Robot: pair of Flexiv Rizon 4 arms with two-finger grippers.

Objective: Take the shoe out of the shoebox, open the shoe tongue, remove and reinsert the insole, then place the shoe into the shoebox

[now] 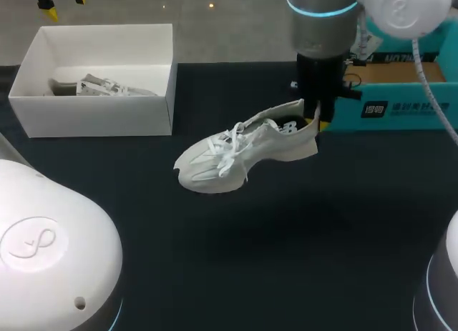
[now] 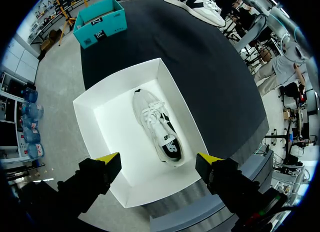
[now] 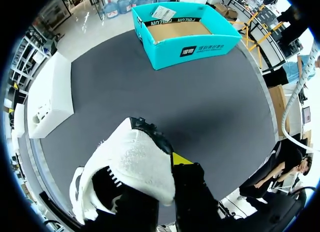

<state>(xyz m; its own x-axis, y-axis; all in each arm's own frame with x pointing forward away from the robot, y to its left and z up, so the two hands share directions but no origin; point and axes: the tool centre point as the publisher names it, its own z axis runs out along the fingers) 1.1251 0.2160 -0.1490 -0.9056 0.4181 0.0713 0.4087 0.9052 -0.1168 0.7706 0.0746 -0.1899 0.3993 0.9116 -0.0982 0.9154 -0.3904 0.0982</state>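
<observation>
**Figure: shoe held aloft, ahead of the tongue-opening step.** The right pincer [image 1: 318, 120] is grasping the heel of the white shoe [image 1: 243, 149]. One yellow tip is showing outside the heel, while the other is showing just inside the collar. The shoe is hanging clear of the table [image 1: 286, 259], with its shadow falling below.

From the pincer, the shoe's long axis is running out toward the robot's left. The toe is dipping slightly, and the laces and tongue are facing upward. The teal box [image 1: 401, 109] is lying ahead of this pincer's fingers in its wrist view, on the side away from the toe.

The left pincer [image 2: 157, 159] is released, its fingers spread wide, and it is hovering above the white shoebox [image 2: 87, 117]. A second shoe [image 2: 157, 129] is lying on the box floor beneath and between those fingers, touching neither.

Judged from this layout, extraction is looking complete and the tongue is awaiting opening. The deciding relation is that the tongue is sitting between the right pincer and the toe, on the side facing the left arm. The left pincer is well apart from it, so the right arm is the nearer one by far. Setting the sole down under the right pincer is probably coming first.
</observation>
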